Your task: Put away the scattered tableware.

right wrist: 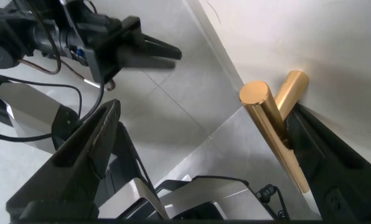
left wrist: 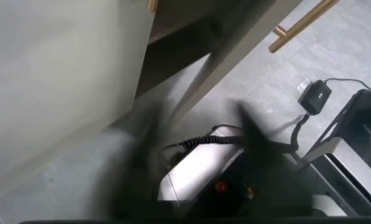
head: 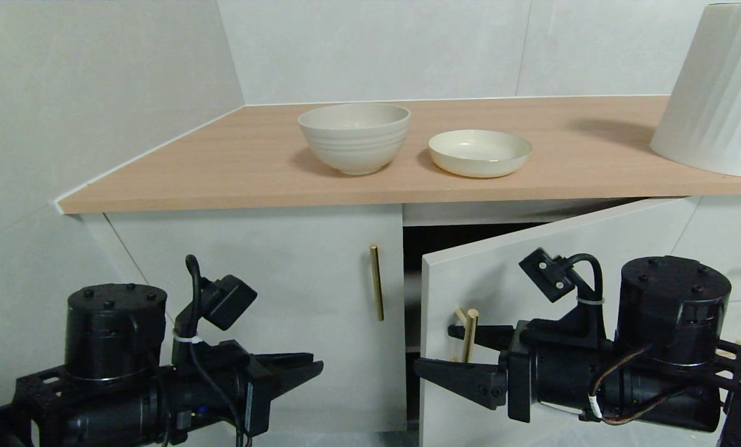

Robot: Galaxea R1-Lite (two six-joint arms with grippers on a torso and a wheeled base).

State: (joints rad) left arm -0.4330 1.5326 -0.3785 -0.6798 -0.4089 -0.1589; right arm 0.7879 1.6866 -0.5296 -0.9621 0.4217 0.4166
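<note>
The right gripper point(head: 433, 349) is spread open at the brass bar handle point(head: 468, 335) of the right-hand cabinet door point(head: 563, 248). In the right wrist view the handle lies between the two fingers, close against one and well apart from the other, so nothing is clamped. The door stands ajar, its handle edge swung out from the cabinet front, and a dark gap point(head: 457, 239) shows into the cupboard behind it.

The left gripper point(head: 315, 364) hangs low in front of the closed left-hand door point(head: 271, 279), below that door's own brass handle point(head: 376, 282). Its fingers look drawn together on nothing.

The tableware is up on the wooden countertop point(head: 221, 167). A ribbed cream bowl point(head: 354, 138) and a shallow cream dish point(head: 479, 152) sit upright just beside each other, untouched. A white pleated lampshade point(head: 718, 93) stands at the counter's right end, well apart from them.

The step in hand appears to be opening the cupboard so the dishes have somewhere to go; no piece has been put away yet. The next move probably calls for pinching the fingers squarely onto the handle and drawing it along the door's arc, not straight back, so the round bar does not slip out. The door likely needs to swing wide enough for an arm carrying the bowl to pass. The left arm must go in to the door's free edge at the gap.
</note>
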